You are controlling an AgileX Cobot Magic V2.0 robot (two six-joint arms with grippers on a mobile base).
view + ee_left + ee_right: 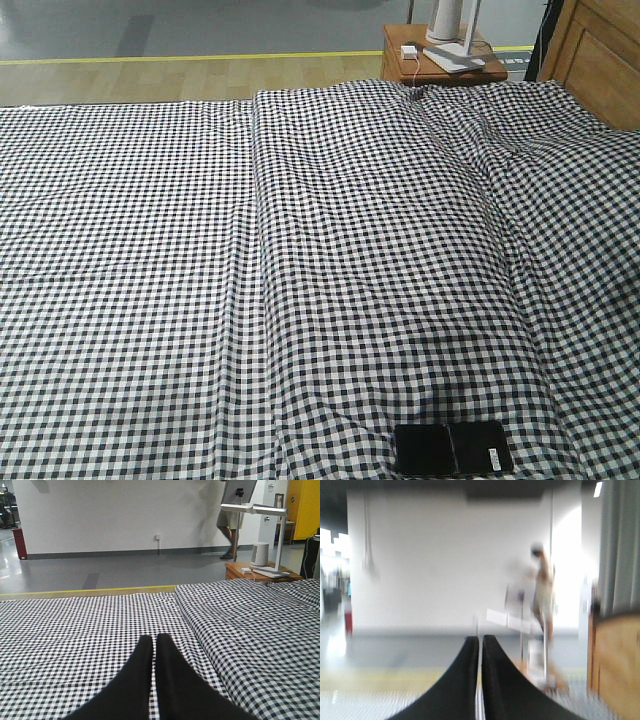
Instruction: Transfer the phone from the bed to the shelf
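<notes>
Phone (453,448): lay flat and unfolded on the bed (300,250), at the bed's near edge toward its right side. The glossy black face was up, a crease ran across its middle, and a small white sticker sat near its right end. Nothing touched it.
Left gripper (154,637): black fingers were pressed together along their length with nothing between them. It hung over the bed's checked cloth, pointing toward the bed's far edge.
Right gripper (480,639): the wrist view was blurred. The two dark fingers were drawn together to a thin slit and gripped nothing. Only a grey strip of the bed showed below them.
Bed: black-and-white check cloth filled nearly all of the front view, rumpled toward the bed's right side.
Fold (255,250): a long ridge in the cloth ran from the bed's near edge to its far edge, left of the bed's middle.
Headboard (595,55): brown wood, at the bed's right far corner.
Nightstand (400,60): reddish-brown, just beyond the bed's far edge, beside the headboard.
Lamp (455,40): white, stood on the nightstand past the bed, with a small white box (409,51) beside it.
Yellow line (200,57): ran along the floor beyond the bed's far edge.
Person (230,530): stood on the grey floor well beyond the bed, only partly in the left wrist view.
</notes>
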